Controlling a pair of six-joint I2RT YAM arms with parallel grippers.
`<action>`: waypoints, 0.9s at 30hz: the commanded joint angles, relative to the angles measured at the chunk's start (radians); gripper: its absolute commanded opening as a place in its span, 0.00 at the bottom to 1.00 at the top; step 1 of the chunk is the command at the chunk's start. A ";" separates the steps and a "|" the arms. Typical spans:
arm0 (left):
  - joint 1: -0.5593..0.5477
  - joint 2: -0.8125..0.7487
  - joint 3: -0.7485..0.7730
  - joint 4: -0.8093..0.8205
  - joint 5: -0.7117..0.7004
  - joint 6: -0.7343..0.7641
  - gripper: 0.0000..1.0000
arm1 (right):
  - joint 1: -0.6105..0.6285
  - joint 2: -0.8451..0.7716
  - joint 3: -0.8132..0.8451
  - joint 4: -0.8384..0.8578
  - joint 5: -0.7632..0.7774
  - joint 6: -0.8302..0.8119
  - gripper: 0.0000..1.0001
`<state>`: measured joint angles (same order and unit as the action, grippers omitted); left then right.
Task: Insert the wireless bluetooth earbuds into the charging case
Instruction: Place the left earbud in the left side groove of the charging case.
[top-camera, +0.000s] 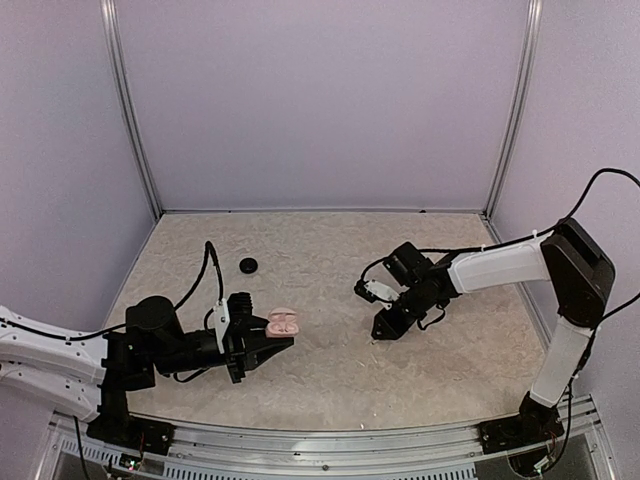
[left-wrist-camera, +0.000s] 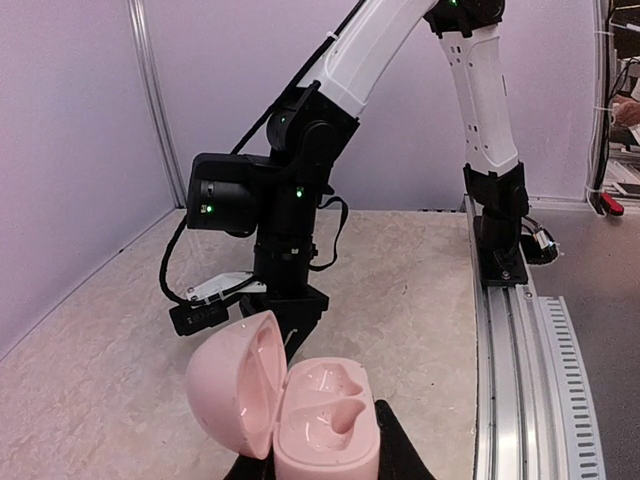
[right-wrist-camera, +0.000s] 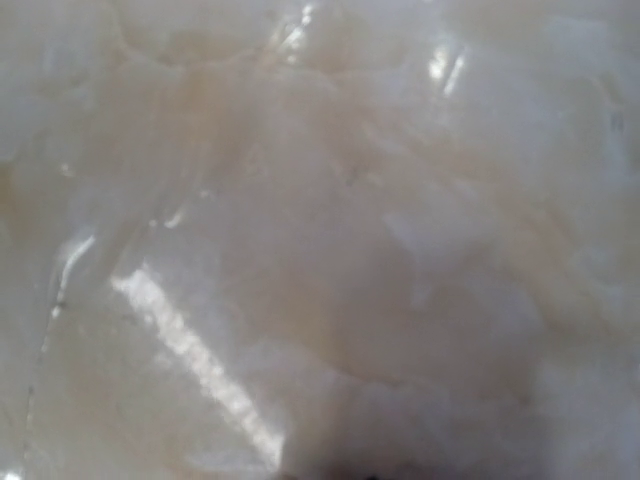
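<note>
LAB BENCH: A pink case (top-camera: 283, 322) sits clamped in the left jaws, well above the pale, marbled table (top-camera: 330, 380). Its domed lid (left-wrist-camera: 235, 385) swings open to the back. The case's 2 moulded wells (left-wrist-camera: 325, 395) are smooth, glossy and empty. Well to the right of the case, the right arm (top-camera: 500, 268) points its jaws down at the table, tips together. Whether they pinch an earbud cannot be told, since the right wrist view shows only blurred stone pattern. No earbud can be made out in any view. A small black disc (top-camera: 248, 265) lies beyond the case, toward the back wall.

The step in hand looks like a pick-up off the table. A bud that small and glossy would likely slip, so the lift should be slow and the grip confirmed before any travel toward the case. The case is best held level, wells up and facing the right arm. The bud's stem should be turned to match the well's contour before it goes down.
</note>
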<state>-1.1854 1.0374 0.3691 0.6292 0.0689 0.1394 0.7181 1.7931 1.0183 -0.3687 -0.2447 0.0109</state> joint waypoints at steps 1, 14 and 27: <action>0.000 0.010 -0.004 0.044 -0.013 0.009 0.09 | 0.014 -0.063 0.027 -0.018 0.012 -0.037 0.19; 0.045 0.016 -0.024 0.108 0.019 -0.045 0.09 | 0.192 -0.419 0.061 0.127 0.111 -0.210 0.19; 0.052 0.036 -0.001 0.126 0.097 -0.086 0.09 | 0.474 -0.650 0.024 0.348 0.283 -0.416 0.19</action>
<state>-1.1328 1.0679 0.3576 0.7078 0.1196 0.0689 1.1286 1.1763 1.0645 -0.1291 -0.0315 -0.3168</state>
